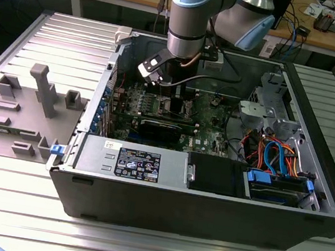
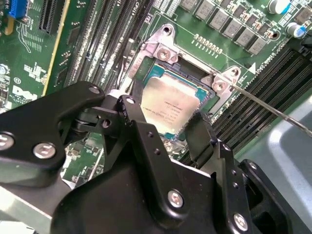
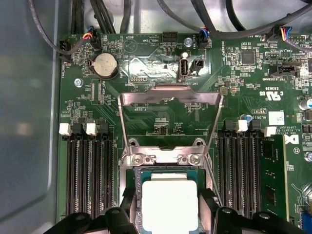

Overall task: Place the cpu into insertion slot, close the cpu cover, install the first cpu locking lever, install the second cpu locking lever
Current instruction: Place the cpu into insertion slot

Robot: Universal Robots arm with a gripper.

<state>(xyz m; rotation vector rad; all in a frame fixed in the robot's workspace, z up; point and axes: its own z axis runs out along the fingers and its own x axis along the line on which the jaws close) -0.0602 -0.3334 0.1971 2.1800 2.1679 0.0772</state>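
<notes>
The cpu (image 2: 165, 102) (image 3: 169, 202) is being held by the gripper (image 2: 168, 111) (image 3: 168, 210). It is being pinched between the two black fingers (image 2: 199, 134) (image 3: 207, 204), one on each of two opposite sides. Its shiny grey top is being shown right between them in both wrist views.

The cpu is being kept low over the insertion slot (image 2: 192, 73) (image 3: 163, 158), right under the gripper. It cannot be told whether it is lying all the way down in the slot.

The cpu cover (image 3: 168, 96) is being left open, tipped up just past the fingertips. A thin metal lever (image 2: 273, 109) is being left sticking out to one side of the gripper. Long black memory slots (image 3: 90, 180) are being seen on both sides of the fingers, on the green board (image 3: 234, 83).

In the exterior view, the arm (image 1: 191, 9) is being reached down into the open computer case (image 1: 205, 213).
</notes>
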